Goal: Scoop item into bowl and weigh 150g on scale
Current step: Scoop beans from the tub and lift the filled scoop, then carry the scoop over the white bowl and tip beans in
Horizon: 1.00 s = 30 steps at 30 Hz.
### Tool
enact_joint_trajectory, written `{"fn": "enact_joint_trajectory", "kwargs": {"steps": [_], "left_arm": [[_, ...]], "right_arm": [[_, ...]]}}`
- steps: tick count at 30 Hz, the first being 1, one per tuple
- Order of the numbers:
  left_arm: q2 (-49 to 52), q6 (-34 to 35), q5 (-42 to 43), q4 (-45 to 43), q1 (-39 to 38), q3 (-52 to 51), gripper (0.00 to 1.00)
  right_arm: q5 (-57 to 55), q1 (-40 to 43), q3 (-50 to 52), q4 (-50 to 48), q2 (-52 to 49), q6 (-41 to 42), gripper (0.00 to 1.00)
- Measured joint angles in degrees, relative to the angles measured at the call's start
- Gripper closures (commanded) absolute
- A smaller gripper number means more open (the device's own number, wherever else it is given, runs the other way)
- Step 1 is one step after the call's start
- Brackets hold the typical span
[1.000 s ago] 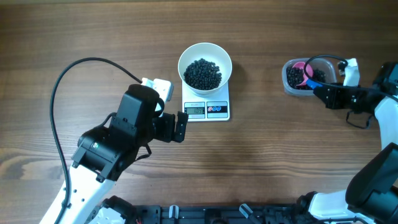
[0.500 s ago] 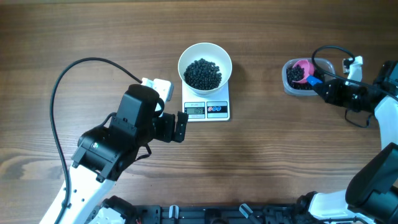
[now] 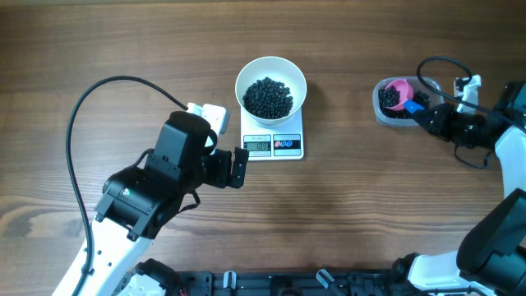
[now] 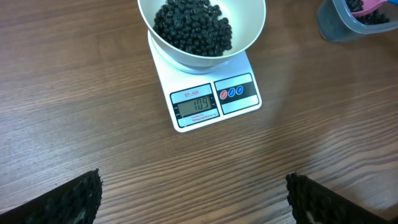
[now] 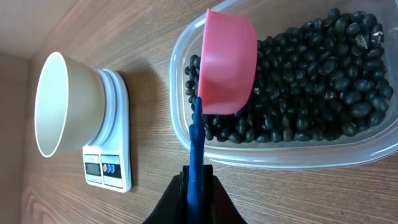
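White and smooth, the bowl [image 3: 246, 76] in the overhead view sits on the scale [image 3: 273, 146] with black beans [image 3: 269, 97] heaped inside. The clear tub [image 3: 380, 113] lies well apart toward the robot's right. The right gripper [image 3: 423, 115] is clamped on the pink scoop [image 3: 398, 93] at the tub. The left gripper [image 3: 240, 167] sits just beside the scale, nearer the bowl but carrying nothing. Left wrist: fingertips [image 4: 74, 199] spread wide and empty, scale straight ahead, display [image 4: 196, 104] showing what looks like 109, short of your target by my reading. Right wrist: fingers closed on the blue handle [image 5: 196, 137], whose long axis runs straight out from the jaws to the scoop's cup, tilted over the tub's beans; whether it is loaded, cannot tell. The bowl lies to the scoop's left, so you carry that way.
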<state>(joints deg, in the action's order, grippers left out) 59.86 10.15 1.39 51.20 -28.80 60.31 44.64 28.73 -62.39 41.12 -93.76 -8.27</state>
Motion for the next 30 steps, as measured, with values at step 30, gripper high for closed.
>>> {"fn": "enact_joint_trajectory", "kwargs": {"steps": [30], "left_arm": [[0.00,0.00,0.00,0.00,0.00,0.00,0.00]], "right_arm": [[28.70,7.78,0.00,1.70,0.00,17.35,0.96]]}}
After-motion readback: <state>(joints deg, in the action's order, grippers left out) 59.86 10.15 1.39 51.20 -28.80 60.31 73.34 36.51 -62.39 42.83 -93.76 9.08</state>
